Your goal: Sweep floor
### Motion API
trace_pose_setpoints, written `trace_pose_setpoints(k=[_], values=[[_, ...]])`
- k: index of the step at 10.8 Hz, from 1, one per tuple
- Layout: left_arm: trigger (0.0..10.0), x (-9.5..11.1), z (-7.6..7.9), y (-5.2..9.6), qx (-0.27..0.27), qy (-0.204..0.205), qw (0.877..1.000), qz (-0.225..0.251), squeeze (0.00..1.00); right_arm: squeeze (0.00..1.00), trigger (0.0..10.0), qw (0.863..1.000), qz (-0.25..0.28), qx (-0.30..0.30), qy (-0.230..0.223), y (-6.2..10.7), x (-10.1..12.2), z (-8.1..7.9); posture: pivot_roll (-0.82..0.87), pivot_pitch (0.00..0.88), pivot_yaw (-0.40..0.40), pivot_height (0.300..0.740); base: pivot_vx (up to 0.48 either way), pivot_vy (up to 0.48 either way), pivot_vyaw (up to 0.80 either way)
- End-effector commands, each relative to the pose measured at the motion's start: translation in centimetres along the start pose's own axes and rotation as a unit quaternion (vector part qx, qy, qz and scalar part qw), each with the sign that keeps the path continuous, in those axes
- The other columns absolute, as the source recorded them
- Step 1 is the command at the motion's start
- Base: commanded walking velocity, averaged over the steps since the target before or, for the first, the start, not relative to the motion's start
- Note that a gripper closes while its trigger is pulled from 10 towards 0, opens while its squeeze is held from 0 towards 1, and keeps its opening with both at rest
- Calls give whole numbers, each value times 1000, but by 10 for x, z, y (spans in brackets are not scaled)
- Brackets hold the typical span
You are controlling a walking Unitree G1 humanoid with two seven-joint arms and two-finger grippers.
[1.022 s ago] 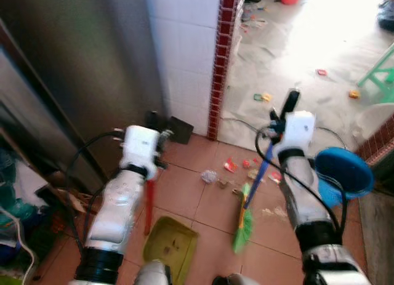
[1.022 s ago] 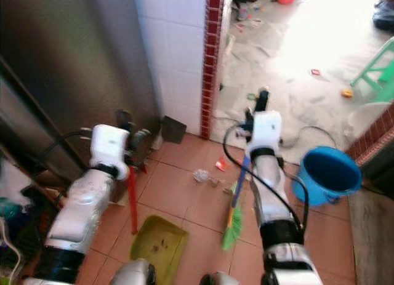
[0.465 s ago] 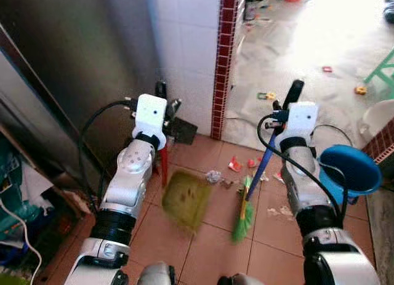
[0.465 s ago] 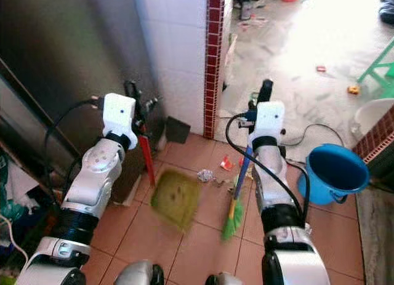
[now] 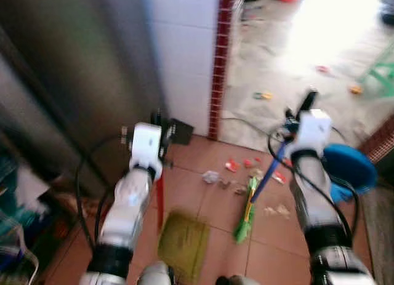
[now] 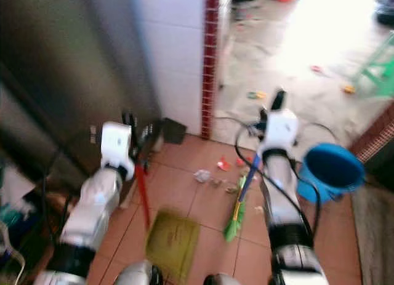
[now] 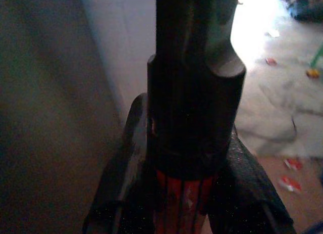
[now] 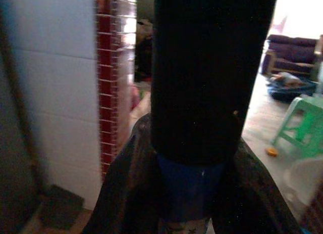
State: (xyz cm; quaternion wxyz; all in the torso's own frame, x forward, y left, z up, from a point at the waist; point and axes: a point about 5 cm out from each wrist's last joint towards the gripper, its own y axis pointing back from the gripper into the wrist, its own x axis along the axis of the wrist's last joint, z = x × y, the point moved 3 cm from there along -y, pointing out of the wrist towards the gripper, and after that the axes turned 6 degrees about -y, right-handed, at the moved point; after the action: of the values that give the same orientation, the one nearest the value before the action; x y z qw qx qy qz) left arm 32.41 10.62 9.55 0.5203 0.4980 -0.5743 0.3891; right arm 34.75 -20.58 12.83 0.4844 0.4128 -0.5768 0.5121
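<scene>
Left gripper [image 5: 161, 121] clamped on red-handled dustpan [image 5: 182, 243] lower centre, right gripper [image 5: 300, 109] clamped on blue broom [image 5: 257, 188], litter [image 5: 211, 176] mid-frame

You have the dustpan [image 5: 183, 243] on the floor [image 5: 203, 192] to your left, the broom [image 5: 247, 206] to its right, its head near the dustpan. Litter [image 5: 237, 174] lies on the floor beyond them. The bucket [image 5: 348, 169] stands far right; the wall [image 5: 184, 57] rises behind.
</scene>
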Motion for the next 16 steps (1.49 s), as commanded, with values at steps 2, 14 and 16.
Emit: trace_pose_setpoints(k=[2,14,16], values=[[10000,19,11,1,-19,-2,999,35,0,0,10000,999,-18,-29,12,8,-3,19,-30,0,28,740,0,0,-800],[10000,16,-14,12,16,-21,1000,12,0,0,10000,1000,-9,17,-6,-8,2,-20,23,0,82,740,0,0,-400],[10000,22,-10,6,1,-31,999,21,0,0,10000,1000,-7,6,-13,-1,-1,-21,7,0,101,740,0,0,0]])
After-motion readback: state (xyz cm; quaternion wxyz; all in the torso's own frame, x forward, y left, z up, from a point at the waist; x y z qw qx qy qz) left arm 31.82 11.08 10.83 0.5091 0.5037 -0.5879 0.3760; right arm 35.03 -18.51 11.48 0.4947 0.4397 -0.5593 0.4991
